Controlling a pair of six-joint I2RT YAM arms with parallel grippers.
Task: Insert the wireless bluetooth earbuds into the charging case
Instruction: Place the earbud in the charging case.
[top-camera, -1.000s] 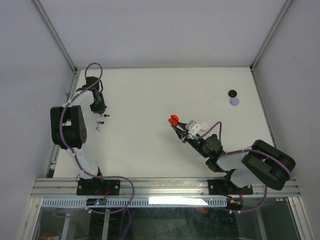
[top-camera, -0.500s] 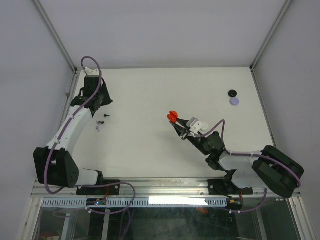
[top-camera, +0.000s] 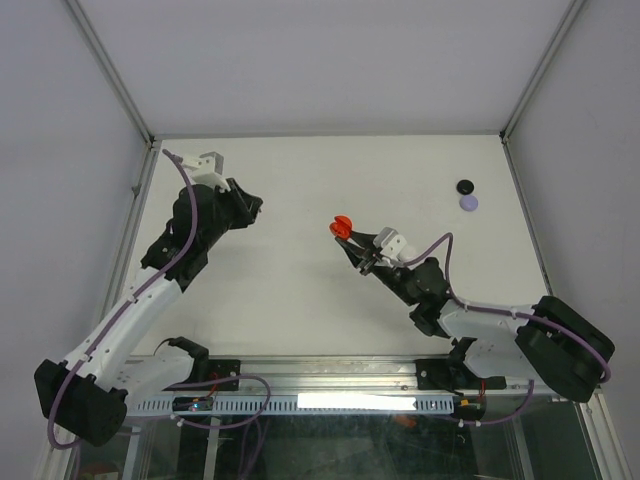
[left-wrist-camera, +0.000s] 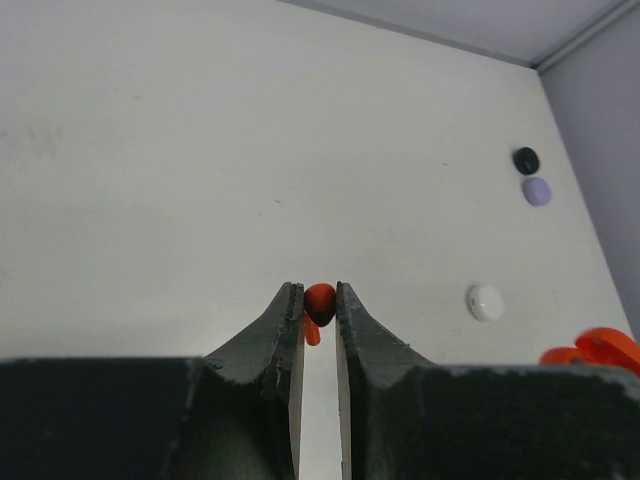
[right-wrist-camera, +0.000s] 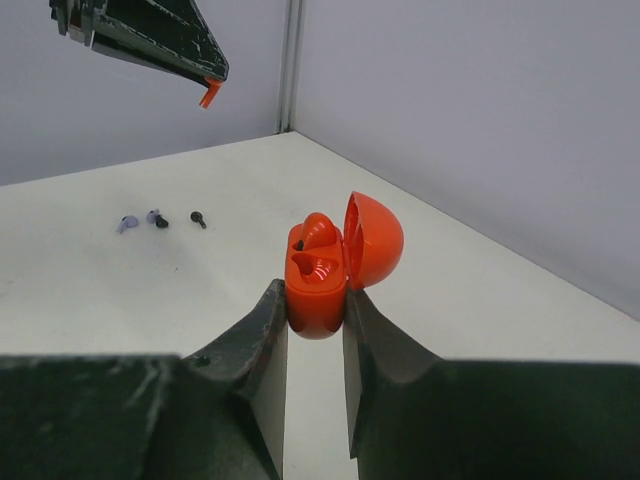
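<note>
Left tool (left-wrist-camera: 317, 292): closed on a red earbud (left-wrist-camera: 321, 299), held above the desk (left-wrist-camera: 150, 150). Right tool (right-wrist-camera: 314, 298): clamped on the red charging case (right-wrist-camera: 372, 240), lid open.

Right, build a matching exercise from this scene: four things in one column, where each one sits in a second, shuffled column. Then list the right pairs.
Things
1. open orange-red charging case
2. small orange-red earbud with a black tip
3. small black round piece
4. small white round piece

Places
A. on the table, right beside a lavender round piece
B. pinched in the shut left gripper
C. lying by itself on the table
D. clamped in the shut right gripper

Pairs: 1-D, 2-B, 3-A, 4-C
</note>
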